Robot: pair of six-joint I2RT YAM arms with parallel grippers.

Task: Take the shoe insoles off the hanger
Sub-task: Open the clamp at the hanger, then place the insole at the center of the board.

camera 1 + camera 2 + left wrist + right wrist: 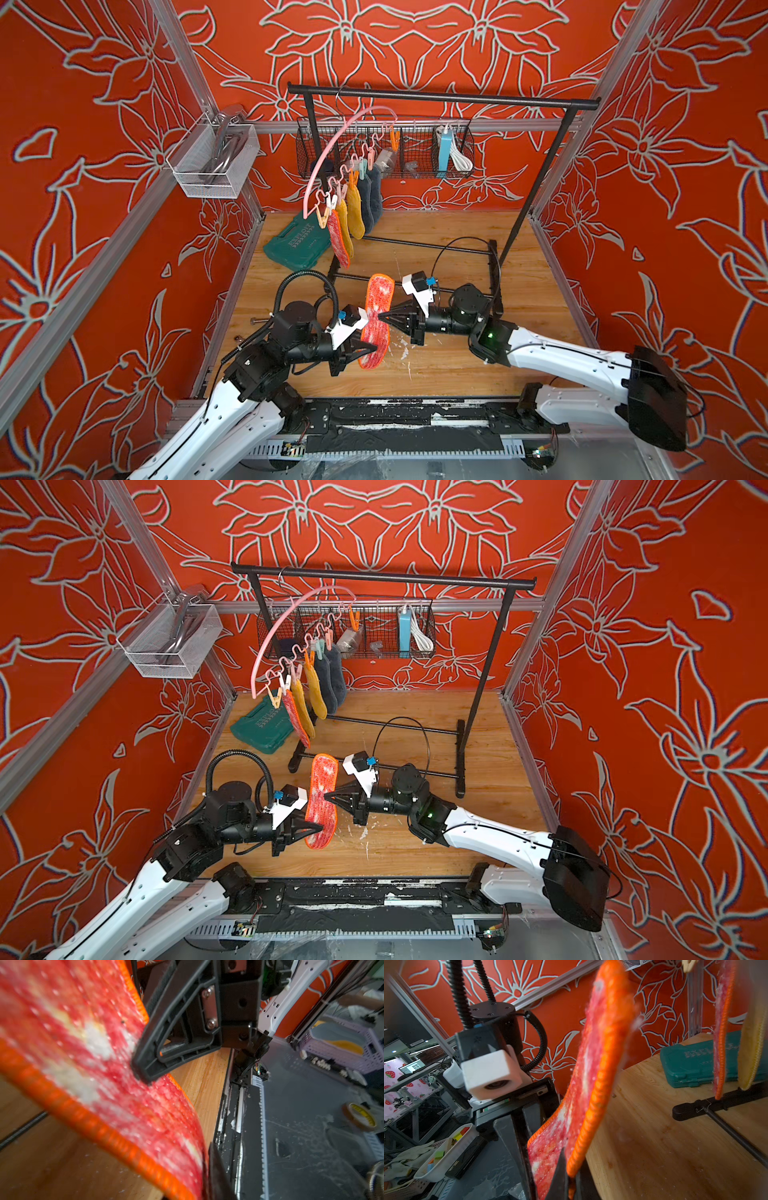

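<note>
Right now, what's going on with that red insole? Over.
Right gripper shut on red insole's edge, mid-air. Left gripper open around its lower end. Five insoles still pegged on hanger. Black rack just behind.

Robot lab test cell, not a home: aluminium frame posts [195, 79] and printed red flower wall panels [415, 50] box in a wooden tabletop [457, 357]. A left arm [216, 424] and a right arm [561, 353] sit on a black rail [395, 415] along the front edge. On the tabletop: a black clothes rack [440, 97], a white mesh basket [212, 162] hung on the frame, a green tool case [297, 245]. Wrist views past the cell show lab clutter: metal shelving [415, 1095], lit monitor [412, 1067], white tub [438, 1169] of coloured blocks, work gloves [411, 1155], lilac crate [342, 1057], tape roll [360, 1119].
</note>
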